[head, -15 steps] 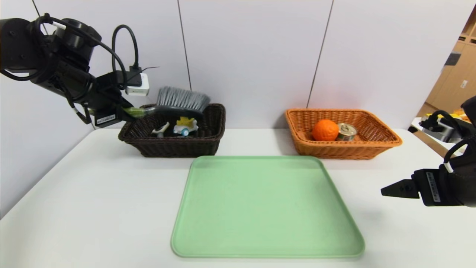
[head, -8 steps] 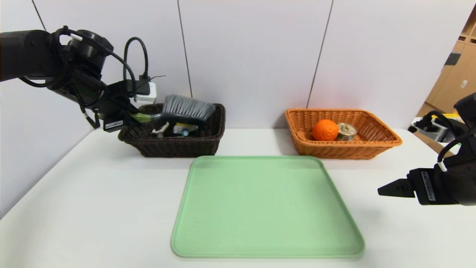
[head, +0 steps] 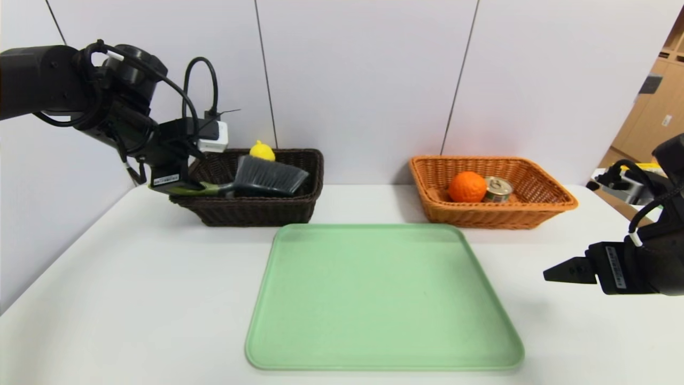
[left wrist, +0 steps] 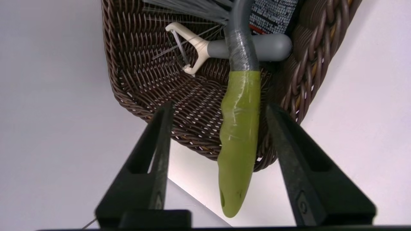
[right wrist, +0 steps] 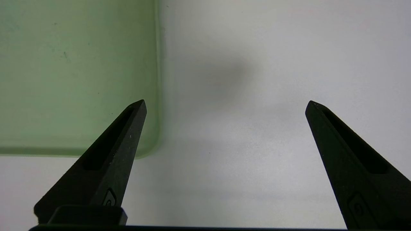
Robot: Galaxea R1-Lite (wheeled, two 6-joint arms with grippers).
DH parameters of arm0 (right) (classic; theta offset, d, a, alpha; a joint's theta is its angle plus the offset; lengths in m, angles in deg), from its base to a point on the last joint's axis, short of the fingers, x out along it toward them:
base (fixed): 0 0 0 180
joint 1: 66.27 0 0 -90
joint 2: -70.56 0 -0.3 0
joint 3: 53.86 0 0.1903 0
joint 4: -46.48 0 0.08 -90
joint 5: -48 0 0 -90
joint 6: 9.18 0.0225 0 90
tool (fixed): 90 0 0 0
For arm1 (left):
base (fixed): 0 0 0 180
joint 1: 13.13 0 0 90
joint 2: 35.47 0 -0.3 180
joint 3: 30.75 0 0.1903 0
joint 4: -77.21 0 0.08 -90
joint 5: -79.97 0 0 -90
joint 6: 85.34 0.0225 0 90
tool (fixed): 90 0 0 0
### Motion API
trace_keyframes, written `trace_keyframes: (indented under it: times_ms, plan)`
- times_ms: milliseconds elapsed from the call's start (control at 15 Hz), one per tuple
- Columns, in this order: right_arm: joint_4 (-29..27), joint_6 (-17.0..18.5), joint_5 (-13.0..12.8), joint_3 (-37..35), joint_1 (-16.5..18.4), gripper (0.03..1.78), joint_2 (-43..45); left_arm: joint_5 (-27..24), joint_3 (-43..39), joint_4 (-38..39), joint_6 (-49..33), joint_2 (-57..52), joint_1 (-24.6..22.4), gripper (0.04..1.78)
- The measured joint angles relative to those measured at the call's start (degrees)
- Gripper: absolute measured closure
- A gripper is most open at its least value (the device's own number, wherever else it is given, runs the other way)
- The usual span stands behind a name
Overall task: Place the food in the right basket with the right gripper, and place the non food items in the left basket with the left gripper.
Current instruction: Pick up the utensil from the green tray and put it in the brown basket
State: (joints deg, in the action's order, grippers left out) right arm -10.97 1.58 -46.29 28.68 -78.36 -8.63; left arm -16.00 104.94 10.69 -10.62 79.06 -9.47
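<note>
The left basket (head: 256, 211), dark brown wicker, stands at the table's far left, and the brush (head: 270, 178) lies across it, bristle head inside, long axis running left to right. Its green handle (left wrist: 239, 138) pokes out over the basket's left rim, passing between the left gripper's (left wrist: 218, 110) parted fingers without touching either one. That gripper hangs just left of the rim, so I judge a straight lift up off the handle is what clears it. The right gripper (right wrist: 224, 106), spread wide and empty, sits over the table's near right.
</note>
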Motion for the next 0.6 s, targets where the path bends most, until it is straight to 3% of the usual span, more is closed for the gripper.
trace_keyframes:
  times_ms: [267,467,600]
  plan:
    - [0.0,0.0,-0.1,0.4,0.0,0.10,0.4,-0.3,0.6,4.1,-4.8,-1.6,0.7,0.48]
    - [0.0,-0.8,-0.1,2.8,0.0,0.10,0.9,-0.5,0.4,1.7,-19.8,-5.9,3.9,0.37]
    - [0.0,-4.1,-0.1,4.4,0.3,0.10,1.5,-0.6,0.2,-1.5,-35.1,-9.8,6.6,0.31]
